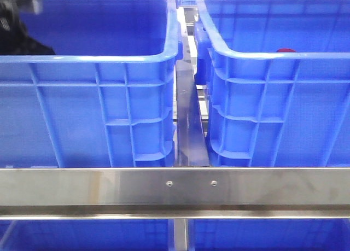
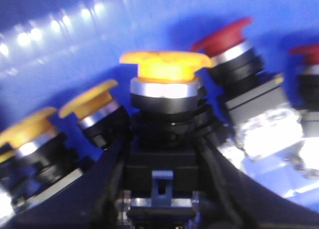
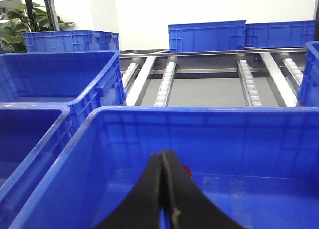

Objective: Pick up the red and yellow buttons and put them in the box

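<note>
Buttons fill the left wrist view: the left gripper (image 2: 159,189) is down among a crowd of them, its 2 dark fingers (image 2: 94,199) closed around the black body of a yellow button (image 2: 162,69) that stands upright between them, cap uppermost. Beside that held button, 2 more yellow-capped ones (image 2: 89,99) lean away on one side, and a red button (image 2: 224,37) tilts on the other, with another red cap (image 2: 306,52) partly cut off at the frame edge. All sit against a smooth blue crate floor (image 2: 75,49) that reflects a row of lights.

From the front view, 2 large blue crates stand side by side behind a steel rail (image 1: 175,188). The left arm (image 1: 19,27) reaches down into the left crate (image 1: 87,109). The box (image 1: 273,98) is the right crate, with ribbed outer walls; a small red cap (image 1: 285,51) shows just above its near rim.

The right gripper (image 3: 164,189) hangs above the box's interior (image 3: 199,139) with its fingers pressed together, nothing between them. A red button (image 3: 187,171) lies on the box floor just past the fingertips, partly hidden by them.
</note>
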Robot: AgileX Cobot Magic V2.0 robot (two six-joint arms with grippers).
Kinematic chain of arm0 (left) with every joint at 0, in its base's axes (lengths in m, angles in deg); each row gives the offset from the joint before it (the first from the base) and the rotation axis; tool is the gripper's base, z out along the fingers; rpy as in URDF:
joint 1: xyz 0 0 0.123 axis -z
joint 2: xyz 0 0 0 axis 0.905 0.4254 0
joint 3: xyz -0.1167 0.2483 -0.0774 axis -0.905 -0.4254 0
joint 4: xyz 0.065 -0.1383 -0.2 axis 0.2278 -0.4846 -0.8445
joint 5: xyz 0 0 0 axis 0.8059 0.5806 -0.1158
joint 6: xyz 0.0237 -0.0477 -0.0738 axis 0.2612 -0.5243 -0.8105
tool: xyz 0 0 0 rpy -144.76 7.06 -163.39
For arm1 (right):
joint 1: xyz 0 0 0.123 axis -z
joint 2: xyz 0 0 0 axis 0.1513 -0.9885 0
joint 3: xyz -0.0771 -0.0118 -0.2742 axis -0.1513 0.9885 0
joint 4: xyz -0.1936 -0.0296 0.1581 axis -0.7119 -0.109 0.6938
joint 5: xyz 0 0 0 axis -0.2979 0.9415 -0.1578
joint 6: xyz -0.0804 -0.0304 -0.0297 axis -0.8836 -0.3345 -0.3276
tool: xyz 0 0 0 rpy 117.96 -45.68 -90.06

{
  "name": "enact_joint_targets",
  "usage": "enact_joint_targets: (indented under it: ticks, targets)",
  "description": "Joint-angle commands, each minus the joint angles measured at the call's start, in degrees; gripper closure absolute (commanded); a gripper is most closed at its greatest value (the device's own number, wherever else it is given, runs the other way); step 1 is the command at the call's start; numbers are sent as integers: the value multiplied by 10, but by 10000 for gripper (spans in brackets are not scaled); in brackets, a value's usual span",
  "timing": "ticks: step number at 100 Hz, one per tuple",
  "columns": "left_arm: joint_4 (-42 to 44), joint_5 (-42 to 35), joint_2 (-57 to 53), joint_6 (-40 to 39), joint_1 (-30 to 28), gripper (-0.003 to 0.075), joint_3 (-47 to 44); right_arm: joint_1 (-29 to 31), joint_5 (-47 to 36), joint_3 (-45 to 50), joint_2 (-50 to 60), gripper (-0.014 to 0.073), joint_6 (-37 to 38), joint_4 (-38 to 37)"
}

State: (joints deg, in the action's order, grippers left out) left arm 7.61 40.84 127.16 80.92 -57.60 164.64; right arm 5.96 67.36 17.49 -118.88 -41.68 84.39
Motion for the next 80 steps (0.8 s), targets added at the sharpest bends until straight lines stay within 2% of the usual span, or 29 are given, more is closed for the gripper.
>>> enact_joint_targets:
  ticks: [1,18,37,53,80]
  targets:
    - [-12,-8,-63,-2,7,739,19,2,13,-15,2,662,-3,6]
    - [-31,40,-132,-2,30,739,19,2,13,-15,2,662,-3,6]
    - [-35,71,-211,-2,94,739,19,2,14,-15,2,662,-3,6]
    - [-36,89,-256,-2,175,739,19,2,14,-15,2,662,-3,6]
    - [-45,89,-278,-2,349,739,19,2,14,-15,2,659,-3,6]
